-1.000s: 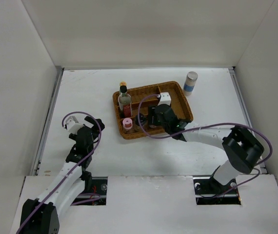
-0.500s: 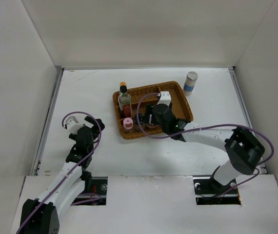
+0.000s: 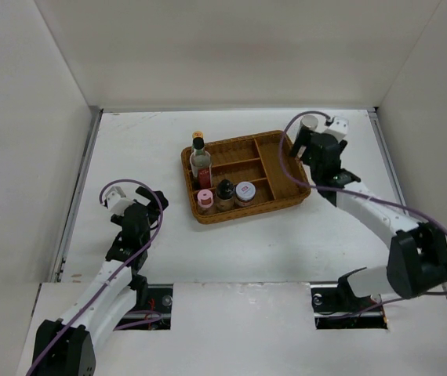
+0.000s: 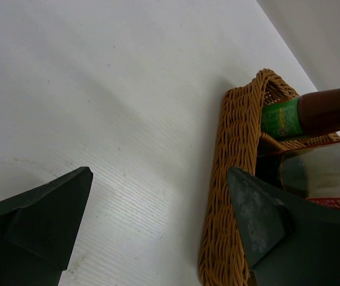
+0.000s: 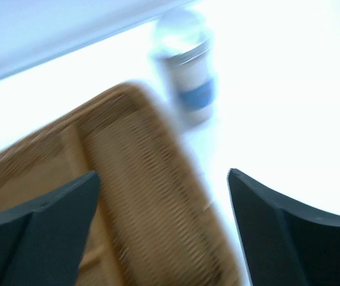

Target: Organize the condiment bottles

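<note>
Top view: bright, even, diffuse light from above. We see only soft, short shadows at the near edge of the wicker tray (image 3: 278,164) and under the arms. There's no glare, and focus is sharp across the white table (image 3: 145,149).
Left wrist view: the tray weave is crisp, with a soft shadow on the table along its outer wall.
Right wrist view: heavy motion blur over the whole frame, and it's overexposed. We lose the table to pure white around the silver-lidded blue-label jar (image 5: 188,77).

motion blur is smearing the silver-lidded jar (image 5: 185,65) and wicker tray (image 5: 149,179) in the right wrist view; overhead, the right gripper (image 3: 303,142) is partly covering that jar.
</note>
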Robot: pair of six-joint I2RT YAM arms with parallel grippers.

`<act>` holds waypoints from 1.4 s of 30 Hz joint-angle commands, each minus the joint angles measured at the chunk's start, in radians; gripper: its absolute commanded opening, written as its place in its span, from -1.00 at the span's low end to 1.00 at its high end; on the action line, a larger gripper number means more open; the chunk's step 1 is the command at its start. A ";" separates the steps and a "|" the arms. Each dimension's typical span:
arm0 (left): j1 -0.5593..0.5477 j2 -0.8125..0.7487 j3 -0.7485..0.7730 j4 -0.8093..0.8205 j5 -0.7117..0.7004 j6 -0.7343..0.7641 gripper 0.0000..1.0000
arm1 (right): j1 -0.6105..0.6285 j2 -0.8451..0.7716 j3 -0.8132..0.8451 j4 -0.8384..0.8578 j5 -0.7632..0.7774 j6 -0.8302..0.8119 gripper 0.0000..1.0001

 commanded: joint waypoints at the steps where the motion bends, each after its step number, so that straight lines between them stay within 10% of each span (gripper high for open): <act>1: 0.007 -0.013 -0.010 0.042 0.006 0.004 1.00 | -0.133 0.109 0.131 0.065 -0.045 -0.078 0.99; 21: 0.009 0.045 -0.007 0.088 0.006 0.006 1.00 | -0.259 0.617 0.677 -0.101 -0.195 -0.190 0.93; 33: 0.012 0.036 -0.009 0.085 0.006 0.006 1.00 | -0.259 0.639 0.711 -0.163 -0.183 -0.184 0.18; 42: 0.012 0.039 -0.009 0.087 0.006 0.006 1.00 | -0.256 0.426 0.590 -0.052 -0.127 -0.155 0.12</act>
